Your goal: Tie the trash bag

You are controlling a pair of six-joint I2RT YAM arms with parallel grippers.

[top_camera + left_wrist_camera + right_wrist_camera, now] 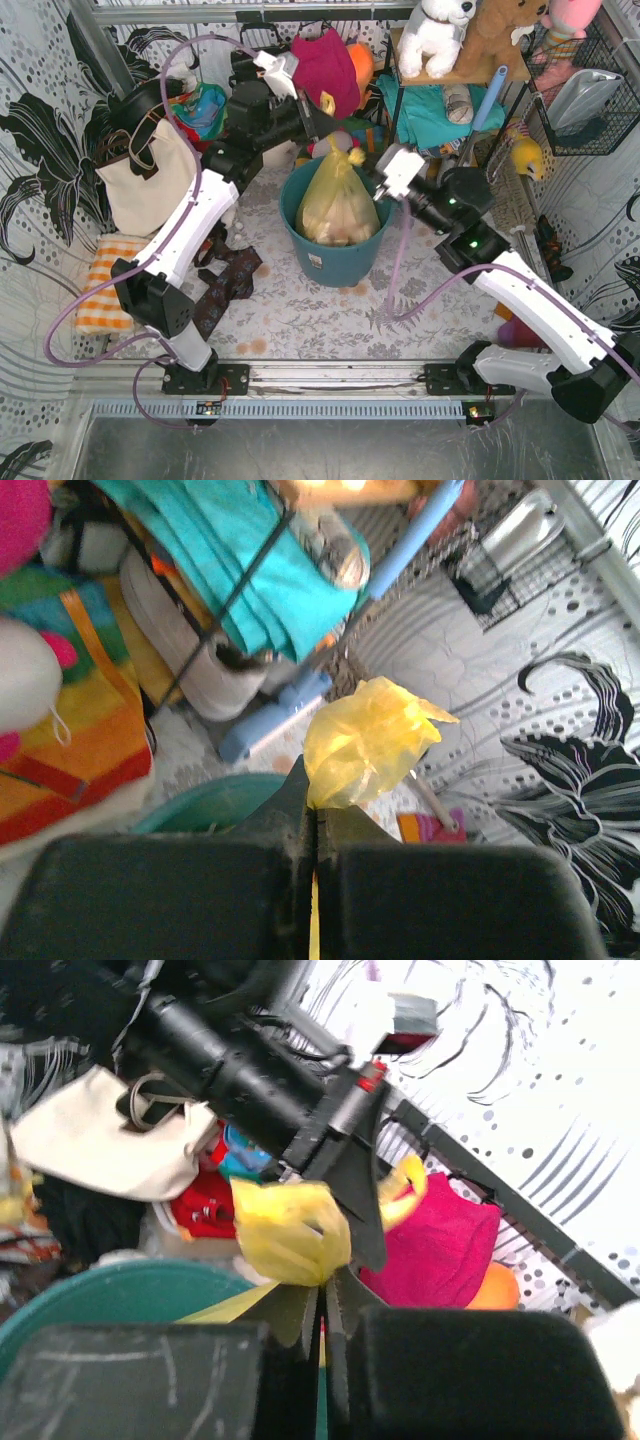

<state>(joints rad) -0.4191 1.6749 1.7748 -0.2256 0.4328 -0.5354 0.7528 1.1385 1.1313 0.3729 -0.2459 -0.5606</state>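
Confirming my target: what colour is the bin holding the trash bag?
The bin is teal, clearest in the top external view.

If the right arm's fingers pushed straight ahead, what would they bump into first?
The bunched yellow top of the trash bag, which the right fingers are shut on. Just behind it stand the left arm's fingers, though depth is unclear.
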